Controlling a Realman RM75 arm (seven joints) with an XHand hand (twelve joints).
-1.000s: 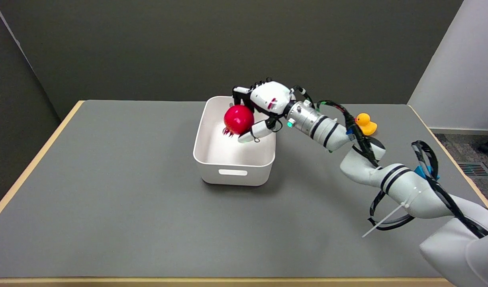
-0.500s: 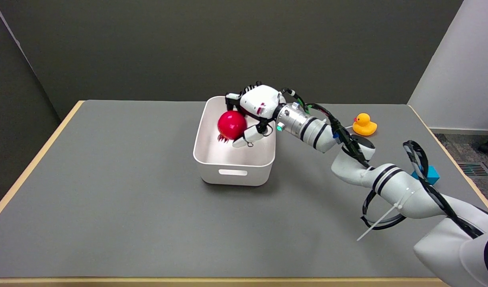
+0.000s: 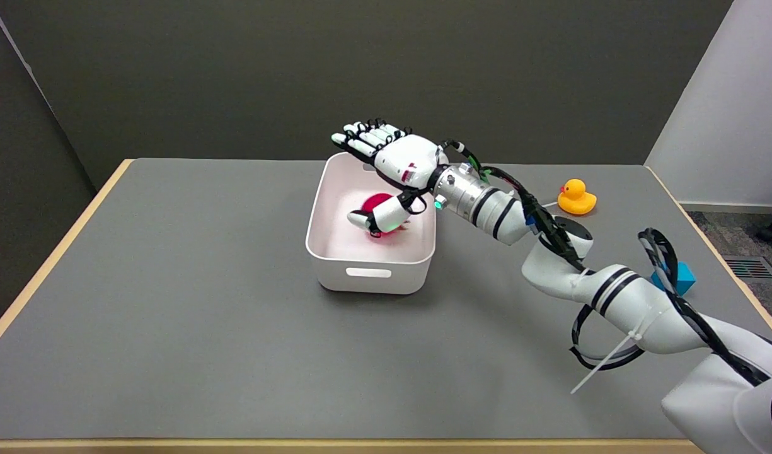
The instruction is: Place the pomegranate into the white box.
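**Pomegranate in box, hand spread above it**

Grey table top [image 3: 190, 302] with a pale wood edge, dark grey wall behind, white wall at the far right. My right arm [image 3: 612, 293] reaches in from the lower right, with black cables running along it and a white cable tie sticking out near the elbow.

My right hand [image 3: 392, 170] hovers over the white box [image 3: 368, 261], above its far right part. Fingers [image 3: 367, 135] are stretched out and held apart, pointing away to the left past the box's far rim. Thumb [image 3: 379, 219] hangs down into the box opening. Nothing is held in the hand.

Pomegranate [image 3: 378, 203] lies inside the white box, on its floor, toward the right side. Only part of the red fruit shows; the thumb covers its near side. I cannot tell whether the thumb touches it.

White box stands upright near the table's middle, with a slot handle on its near wall.

Yellow rubber duck [image 3: 575, 196] sits on the table to the far right, well apart from the box. Blue block [image 3: 682, 276] lies near the right edge, partly behind my arm's cable.
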